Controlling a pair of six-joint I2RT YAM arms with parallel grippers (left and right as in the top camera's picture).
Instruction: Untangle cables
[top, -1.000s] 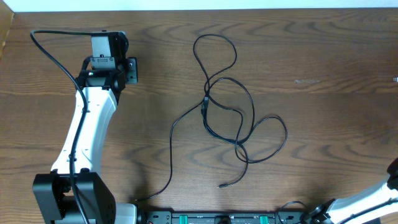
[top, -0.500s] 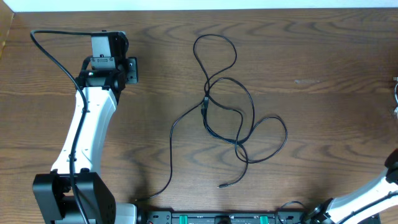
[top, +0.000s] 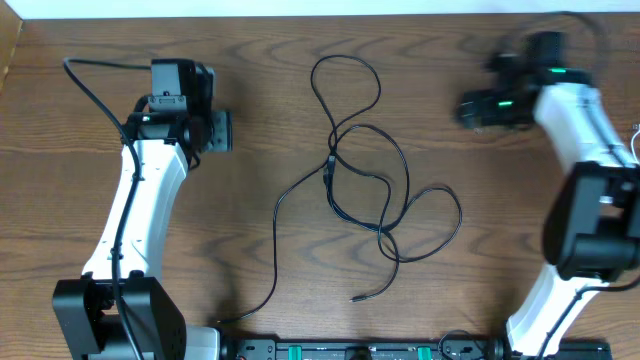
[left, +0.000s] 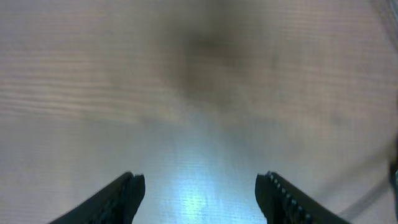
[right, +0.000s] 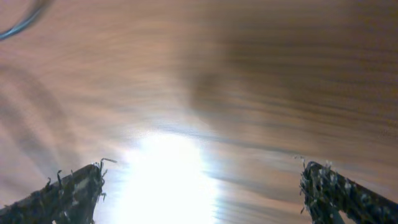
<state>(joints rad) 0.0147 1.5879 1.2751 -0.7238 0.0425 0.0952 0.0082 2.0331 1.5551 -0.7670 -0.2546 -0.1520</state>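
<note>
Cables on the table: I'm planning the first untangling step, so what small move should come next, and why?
Probably move the right gripper toward the nearest loop of the cables and lower it there. Both it and the left gripper stand open and empty, apart from the tangle, and the right wrist view shows mostly bare table, so nothing can be pulled free yet.

The right tool (right: 202, 179) gapes wide over the blurred, glare-lit table (right: 267, 74), a thin cable (right: 22, 22) curving top left.

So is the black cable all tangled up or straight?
Tangled up. The black cable lies on the table in several loops that cross over each other.
</note>
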